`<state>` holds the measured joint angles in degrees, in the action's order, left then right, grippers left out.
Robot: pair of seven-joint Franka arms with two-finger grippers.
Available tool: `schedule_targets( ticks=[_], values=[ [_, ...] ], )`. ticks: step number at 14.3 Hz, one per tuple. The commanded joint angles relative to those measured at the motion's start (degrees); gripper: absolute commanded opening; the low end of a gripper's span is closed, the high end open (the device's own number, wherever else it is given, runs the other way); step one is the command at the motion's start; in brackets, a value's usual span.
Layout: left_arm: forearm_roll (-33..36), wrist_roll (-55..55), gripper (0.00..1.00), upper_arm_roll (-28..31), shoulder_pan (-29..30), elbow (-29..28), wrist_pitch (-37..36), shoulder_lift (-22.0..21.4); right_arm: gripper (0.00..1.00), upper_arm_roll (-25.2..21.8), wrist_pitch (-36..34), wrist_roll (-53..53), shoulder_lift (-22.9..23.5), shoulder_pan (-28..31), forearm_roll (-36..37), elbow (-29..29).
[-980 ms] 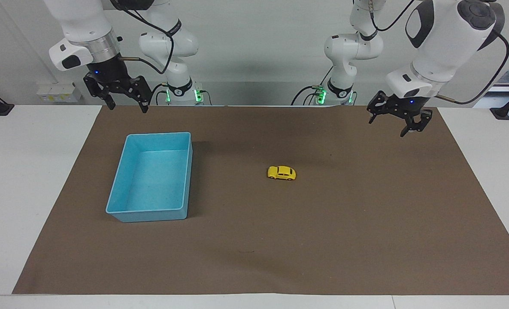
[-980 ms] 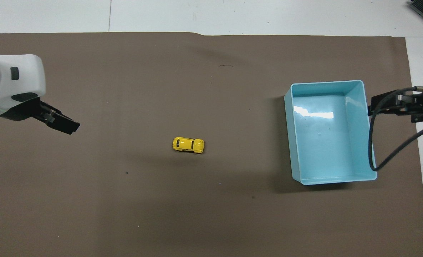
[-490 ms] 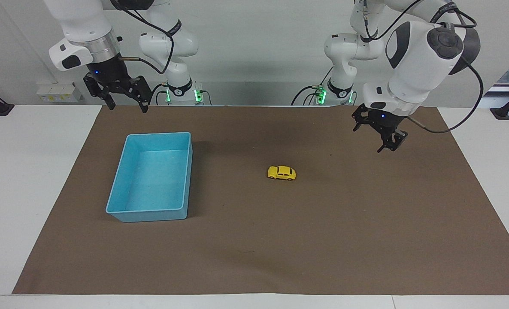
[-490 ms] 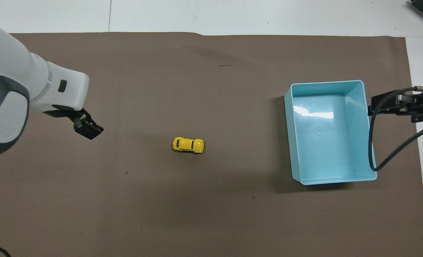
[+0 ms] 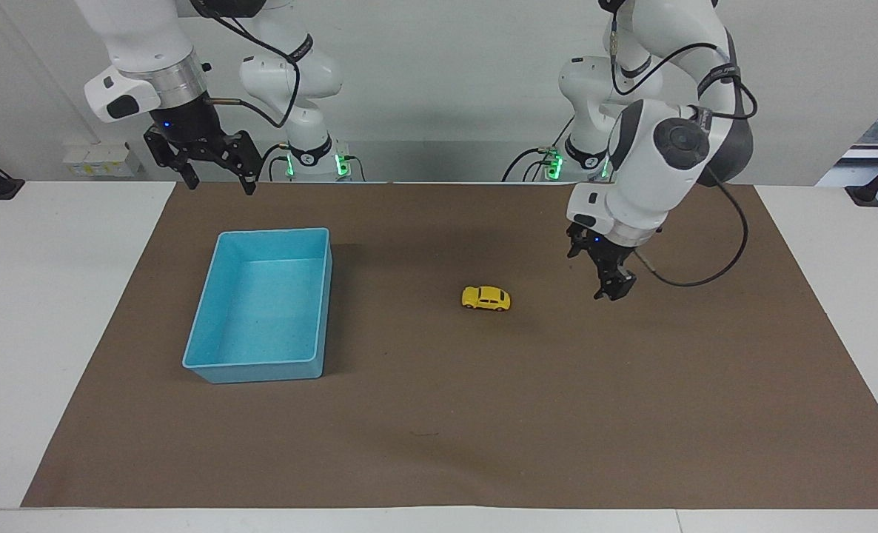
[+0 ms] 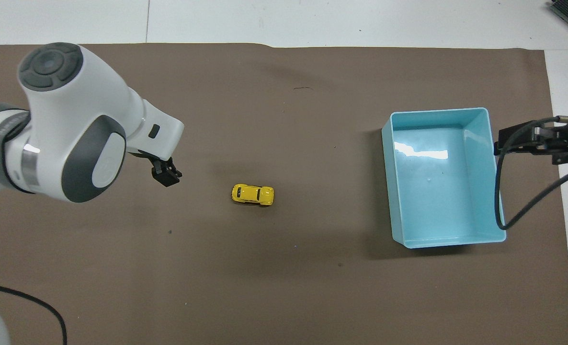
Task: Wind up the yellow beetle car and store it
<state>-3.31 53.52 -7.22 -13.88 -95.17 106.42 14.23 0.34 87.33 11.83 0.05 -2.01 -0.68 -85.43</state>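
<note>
Brown mat (image 5: 439,414) on white table (image 5: 54,296) — left gripper (image 5: 608,285) seemingly spread, right gripper (image 5: 213,174) spread — yellow beetle car (image 5: 486,298) untouched

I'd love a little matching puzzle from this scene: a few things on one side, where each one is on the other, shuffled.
Things:
1. car
2. tray
3. left pincer
4. right pincer

Places:
A. raised near the mat's right edge, beside the tray's long side
B. on the mat, toward the right arm's end
C. on the mat near the table's middle
D. hanging open over bare mat beside the car

Pairs: 1-C, 2-B, 3-D, 4-A
</note>
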Motion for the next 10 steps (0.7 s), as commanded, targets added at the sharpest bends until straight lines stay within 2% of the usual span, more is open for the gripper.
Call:
schedule_targets(
  ticks=[1, 3, 10],
  values=[
    [-0.3, 2.98, 1.0, 1.07, -3.43, -4.38, 6.93, 0.36, 1.0, 0.02, 0.83, -1.46, -1.28, 0.51, -1.16, -1.58],
    [-0.21, 5.53, 1.0, 1.16, -5.89, -7.82, 13.52, 0.45, 1.0, -0.07, 0.83, -1.46, -1.28, 0.51, -1.16, -1.58],
    [1.99, 4.4, 1.0, 1.25, -12.31, -12.84, 22.15, 2.82, 1.0, -0.07, 0.83, -1.46, -1.37, 0.51, -1.16, -1.58]
  ],
)
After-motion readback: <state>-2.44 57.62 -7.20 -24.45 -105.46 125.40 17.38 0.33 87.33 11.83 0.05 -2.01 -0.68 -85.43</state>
